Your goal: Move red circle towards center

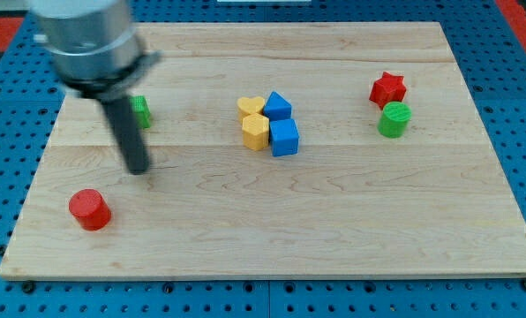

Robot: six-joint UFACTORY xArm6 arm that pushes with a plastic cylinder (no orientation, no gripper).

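Observation:
The red circle block (90, 209) lies near the view's bottom left of the wooden board (334, 230). My tip (139, 170) is on the board above and to the right of the red circle, apart from it. The rod rises to the arm's grey body at the view's top left. A green block (141, 111) sits just behind the rod, partly hidden by it.
In the board's middle a cluster stands: a yellow heart (251, 106), a yellow block (256, 132), a blue triangle-topped block (278, 107) and a blue cube (284, 138). At the right are a red star (387, 89) and a green cylinder (394, 119).

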